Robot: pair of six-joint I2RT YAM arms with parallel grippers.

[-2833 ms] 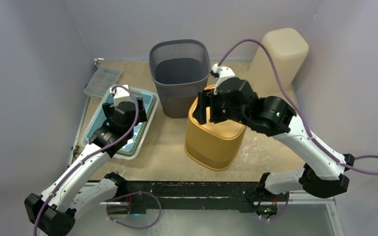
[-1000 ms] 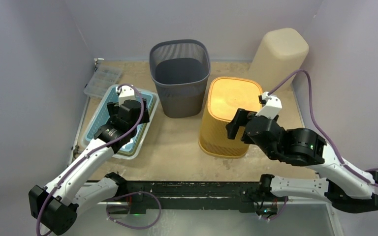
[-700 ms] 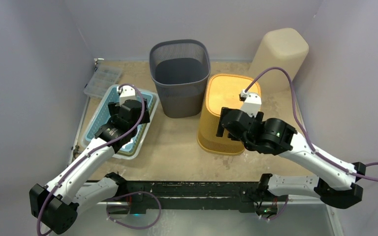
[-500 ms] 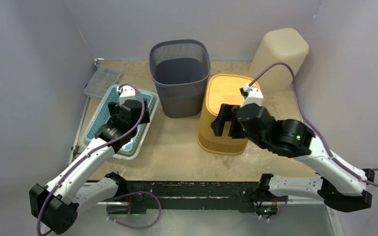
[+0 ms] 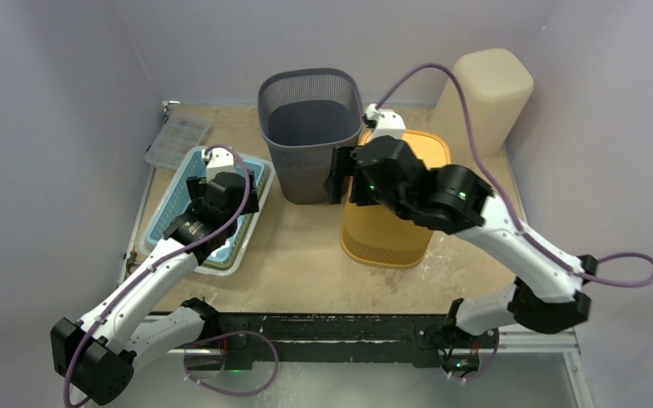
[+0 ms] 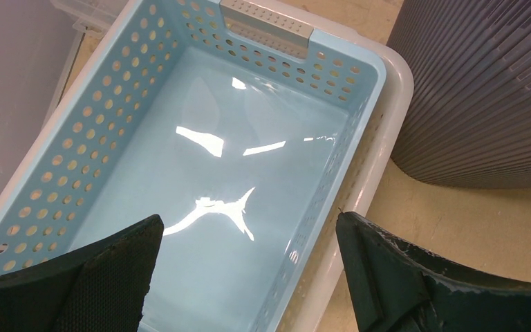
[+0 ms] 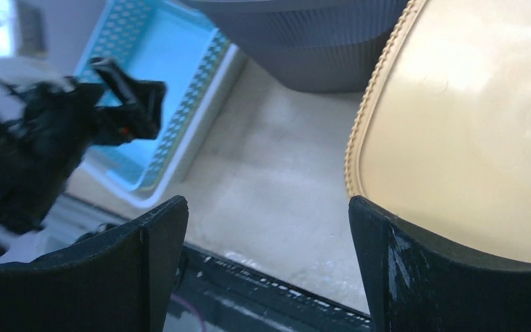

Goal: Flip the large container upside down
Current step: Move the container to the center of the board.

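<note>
Two open, empty grippers: the left gripper (image 6: 249, 266) hangs over the blue tray (image 6: 370, 66). The right gripper (image 7: 266, 256), fingers wide, hovers above the yellow container (image 5: 388, 234), which stands base-up just beside the grey bin (image 5: 306, 174). It is likely light, stiff ribbed plastic, best gripped at an edge. Open room lies on the near table (image 5: 298, 255).

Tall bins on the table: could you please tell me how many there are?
3: a grey ribbed plastic bin at back centre, open end up; a yellow ribbed plastic bin beside it, base up; a smooth beige bin in the back right corner.
</note>
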